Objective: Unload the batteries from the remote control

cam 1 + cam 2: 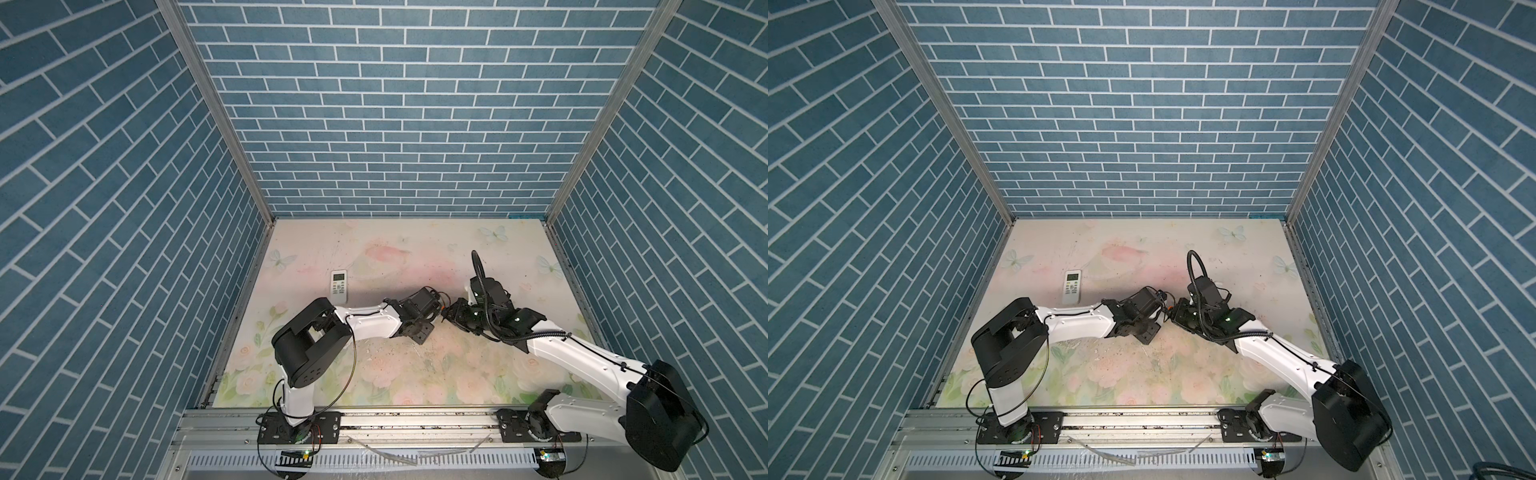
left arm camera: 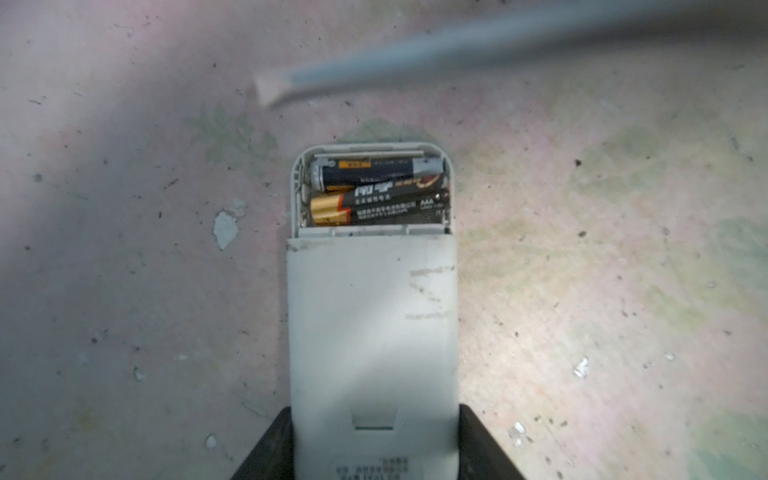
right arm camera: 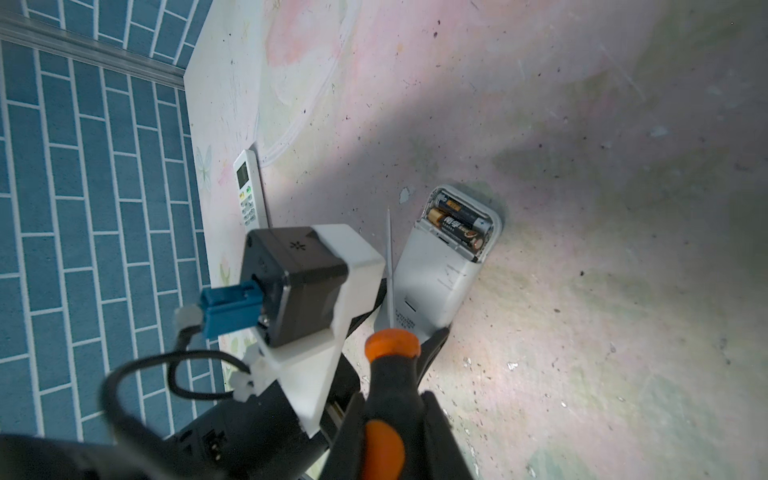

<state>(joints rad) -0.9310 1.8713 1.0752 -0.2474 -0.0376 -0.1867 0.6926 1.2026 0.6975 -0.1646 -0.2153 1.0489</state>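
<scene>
While the left gripper (image 2: pixel 374 449) clamps the remote (image 2: pixel 372 332), its batteries (image 2: pixel 376 193) lie crosswise, and the right gripper (image 3: pixel 390 436), gripping the screwdriver (image 3: pixel 388 349), holds its tip just beyond them.

Two black-gold batteries (image 2: pixel 376 199) in open white remote (image 2: pixel 372 332)

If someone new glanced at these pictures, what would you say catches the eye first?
Most striking is the white remote clamped in the left pincer, its back compartment open on two black-and-gold batteries. The right pincer grips an orange-and-black screwdriver, its blade close to that open end. A second remote lies face up near the left edge of the table.
</scene>
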